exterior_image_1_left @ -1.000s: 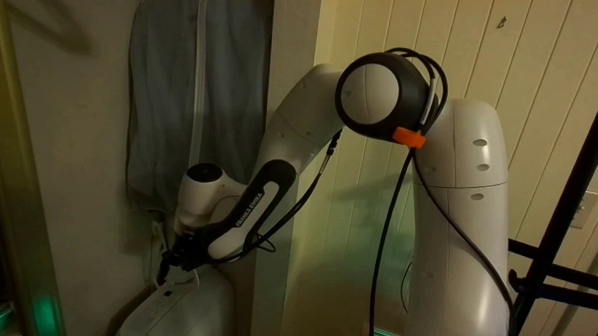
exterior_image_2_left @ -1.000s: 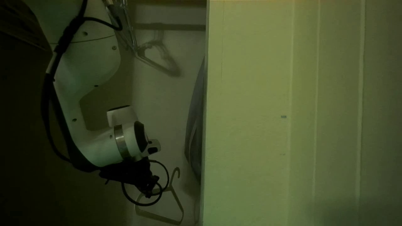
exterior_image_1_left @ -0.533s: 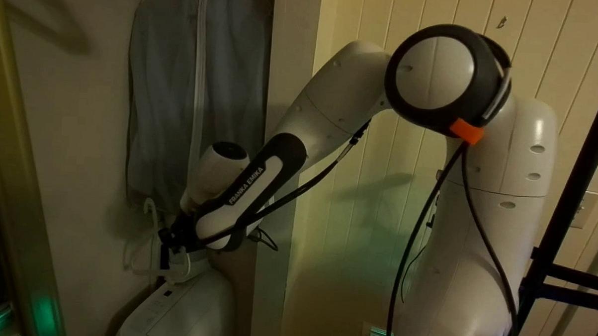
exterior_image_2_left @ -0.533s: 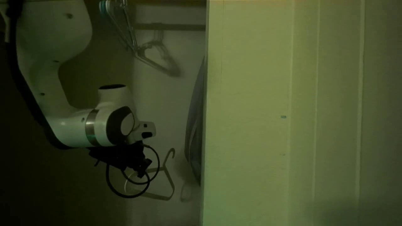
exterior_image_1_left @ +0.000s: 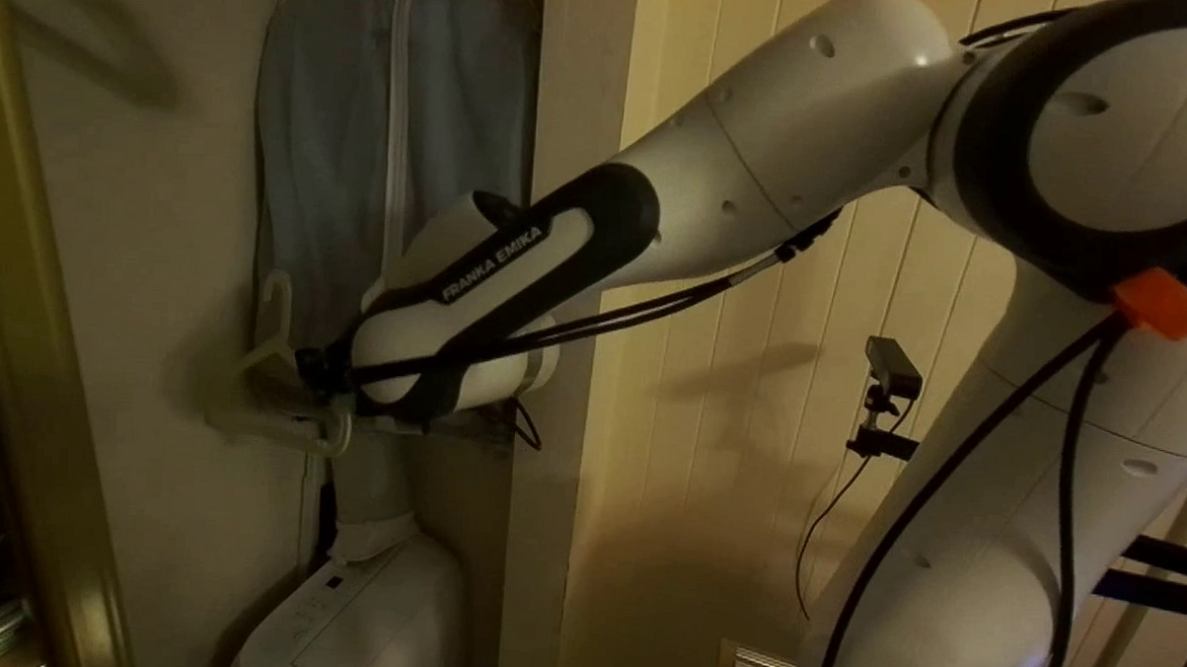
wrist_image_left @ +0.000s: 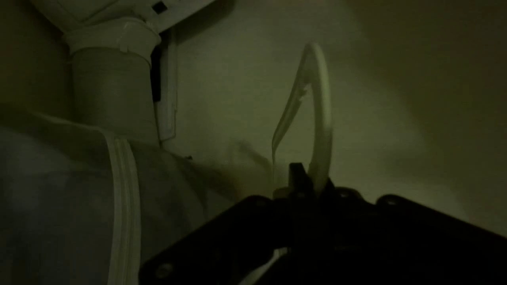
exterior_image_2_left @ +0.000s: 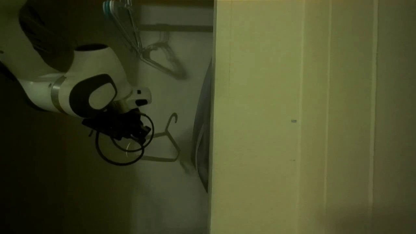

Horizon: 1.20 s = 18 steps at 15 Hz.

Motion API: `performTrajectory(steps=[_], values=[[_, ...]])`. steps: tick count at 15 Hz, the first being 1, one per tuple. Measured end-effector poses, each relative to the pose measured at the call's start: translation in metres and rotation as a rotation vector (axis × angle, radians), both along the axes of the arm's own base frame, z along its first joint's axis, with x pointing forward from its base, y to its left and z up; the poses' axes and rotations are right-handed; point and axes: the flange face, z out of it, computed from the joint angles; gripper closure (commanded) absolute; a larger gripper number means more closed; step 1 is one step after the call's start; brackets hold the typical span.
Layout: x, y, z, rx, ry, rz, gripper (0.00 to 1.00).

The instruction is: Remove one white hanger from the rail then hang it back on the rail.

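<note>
Gripper (wrist_image_left: 315, 186) and white hanger (wrist_image_left: 323, 111) stand higher in both exterior views than before. Jaws are clamped on the hanger. Hook points upward and is free; hanger position is below the hung hangers (exterior_image_2_left: 137, 47), near the garment bag (exterior_image_1_left: 333, 166).

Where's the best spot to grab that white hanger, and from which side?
Probably one sloping shoulder of the white hanger, coming in from the side away from the hook. The gripper is shut there now: the slim shoulder fits between its jaws, and the hook is left uncovered at the top, which should suit hanging it back.
</note>
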Motion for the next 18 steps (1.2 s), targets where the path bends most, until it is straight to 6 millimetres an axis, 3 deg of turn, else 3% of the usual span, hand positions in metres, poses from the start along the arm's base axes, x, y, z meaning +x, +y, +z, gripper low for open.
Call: performTrajectory(steps=[2, 4, 6, 10, 12, 18], values=[[-0.017, -0.013, 0.035, -0.02, -0.065, -0.032, 0.94], [-0.037, -0.027, 0.058, -0.047, -0.107, -0.067, 0.94], [-0.047, -0.027, 0.064, -0.058, -0.117, -0.076, 0.94], [-0.048, -0.027, 0.061, -0.055, -0.112, -0.077, 0.99], [-0.046, -0.028, 0.074, -0.061, -0.155, -0.083, 0.98], [-0.042, -0.032, 0.162, -0.053, -0.368, -0.083, 0.99]])
